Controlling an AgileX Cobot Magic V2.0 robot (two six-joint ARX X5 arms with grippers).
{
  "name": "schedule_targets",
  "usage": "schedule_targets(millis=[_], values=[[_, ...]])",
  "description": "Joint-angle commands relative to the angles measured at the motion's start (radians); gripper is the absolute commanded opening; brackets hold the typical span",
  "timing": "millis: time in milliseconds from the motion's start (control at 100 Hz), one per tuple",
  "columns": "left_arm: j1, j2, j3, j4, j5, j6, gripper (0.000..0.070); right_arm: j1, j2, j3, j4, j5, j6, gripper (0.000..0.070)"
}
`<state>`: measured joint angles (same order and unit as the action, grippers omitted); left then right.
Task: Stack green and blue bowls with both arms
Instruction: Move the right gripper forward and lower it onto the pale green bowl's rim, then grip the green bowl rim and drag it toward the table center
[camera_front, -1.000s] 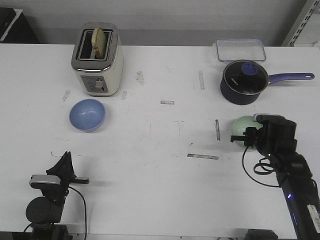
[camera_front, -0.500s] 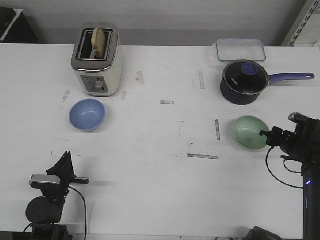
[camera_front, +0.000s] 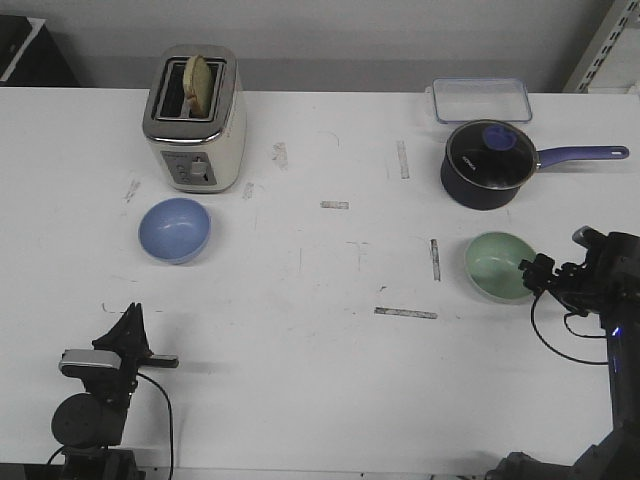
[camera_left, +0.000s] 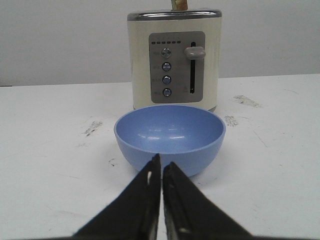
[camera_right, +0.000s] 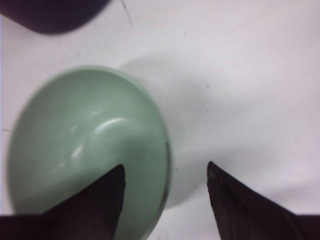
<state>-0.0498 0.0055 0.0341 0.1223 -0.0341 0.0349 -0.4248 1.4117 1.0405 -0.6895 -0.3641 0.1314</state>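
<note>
The pale green bowl sits on the white table at the right, below the saucepan. My right gripper is open at the bowl's right rim. In the right wrist view the green bowl shows one fingertip over its inside and the other outside its rim. The periwinkle blue bowl sits at the left, in front of the toaster. My left gripper is shut and empty, resting near the front edge, short of the blue bowl and pointing at it.
A cream toaster with toast stands at the back left, just behind the blue bowl. A dark navy saucepan with a long blue handle stands behind the green bowl. A clear lidded container lies at the back right.
My right arm moved off the top of the green bowl to its right side and lowered, so the bowl is uncovered. The left arm has not moved.
</note>
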Motion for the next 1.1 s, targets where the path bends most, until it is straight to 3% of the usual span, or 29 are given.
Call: schedule_targets(millis=[0,410,550,740,1090], values=[[0.002,-0.002,-0.022,0.012,0.001,0.000,0.0002,0.003,0.041,0.021,0.016,-0.002,0.002,0.0361],[0.002,-0.002,-0.022,0.012,0.001,0.000,0.0002,0.034,0.114,0.021,0.074,0.006,0.030,0.0315],[0.002,-0.002,-0.022,0.012,0.001,0.000,0.0002,0.034,0.114,0.021,0.076,0.044,0.039,0.0118],[0.002,-0.002,-0.022,0.012,0.001,0.000,0.0002,0.034,0.108,0.021,0.076,0.050,0.040,0.0005],[0.002,-0.002,-0.022,0.012,0.001,0.000,0.0002,0.092,-0.007,0.021,0.083,0.035,0.113,0.0004]])
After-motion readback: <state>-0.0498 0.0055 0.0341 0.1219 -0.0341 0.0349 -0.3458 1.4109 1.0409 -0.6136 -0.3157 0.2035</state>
